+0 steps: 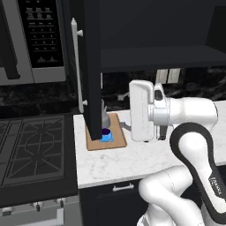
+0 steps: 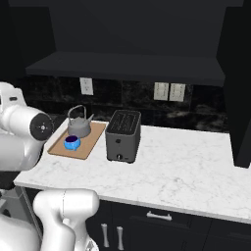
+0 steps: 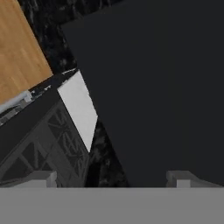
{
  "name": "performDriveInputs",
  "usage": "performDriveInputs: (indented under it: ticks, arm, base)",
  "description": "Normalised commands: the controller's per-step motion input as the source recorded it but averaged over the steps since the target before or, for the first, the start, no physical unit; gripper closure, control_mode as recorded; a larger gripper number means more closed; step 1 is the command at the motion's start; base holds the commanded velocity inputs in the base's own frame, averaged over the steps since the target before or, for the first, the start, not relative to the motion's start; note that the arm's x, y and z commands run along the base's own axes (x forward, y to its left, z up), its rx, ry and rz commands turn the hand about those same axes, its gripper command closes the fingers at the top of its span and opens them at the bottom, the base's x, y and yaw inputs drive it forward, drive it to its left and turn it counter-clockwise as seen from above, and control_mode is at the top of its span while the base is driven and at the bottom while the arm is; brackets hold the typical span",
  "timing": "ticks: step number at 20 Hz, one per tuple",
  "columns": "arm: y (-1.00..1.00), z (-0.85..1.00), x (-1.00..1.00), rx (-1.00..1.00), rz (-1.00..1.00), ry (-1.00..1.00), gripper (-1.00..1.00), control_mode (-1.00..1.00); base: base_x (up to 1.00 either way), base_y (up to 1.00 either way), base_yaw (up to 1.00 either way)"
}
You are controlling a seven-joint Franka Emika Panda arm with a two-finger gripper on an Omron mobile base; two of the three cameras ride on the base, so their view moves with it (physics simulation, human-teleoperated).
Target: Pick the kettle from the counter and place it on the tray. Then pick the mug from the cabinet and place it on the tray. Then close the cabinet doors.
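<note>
The grey kettle (image 2: 79, 125) and the blue mug (image 2: 72, 142) both stand on the tan tray (image 2: 87, 140), which lies on the white counter (image 2: 186, 166). From the left base view the mug (image 1: 106, 133) peeks out beside the open left cabinet door (image 1: 90, 66), and the kettle (image 1: 106, 118) is mostly hidden behind that door. My gripper (image 3: 113, 179) is open with nothing between its fingertips (image 3: 41, 178). It faces the flat black panel of the cabinet door (image 3: 153, 87) at close range. The cabinet (image 2: 122, 66) shelf is bare, and its right door (image 2: 240, 93) stands open too.
A black toaster (image 2: 123, 136) stands right of the tray. The black stovetop (image 1: 31, 150) lies left of the counter under the microwave (image 1: 35, 39). The left door's silver bar handle (image 1: 77, 66) faces the stove side. A wood-coloured surface (image 3: 17, 48) fills the hand view's upper left corner.
</note>
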Motion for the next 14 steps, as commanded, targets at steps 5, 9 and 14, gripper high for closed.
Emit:
performDriveInputs:
  ticks: [5,9,14]
  arm:
    - [0.0,0.09,-0.4,-0.07,0.01,-0.04,-1.0,-1.0]
    - [0.0,0.14,-0.44,-0.1,0.0,-0.17,-1.0,-1.0]
    - [-0.04,0.19,-0.38,-0.11,0.01,-0.11,-1.0,-1.0]
  base:
    - [0.0,0.0,0.0]
    - [0.0,0.0,0.0]
    - [0.0,0.0,0.0]
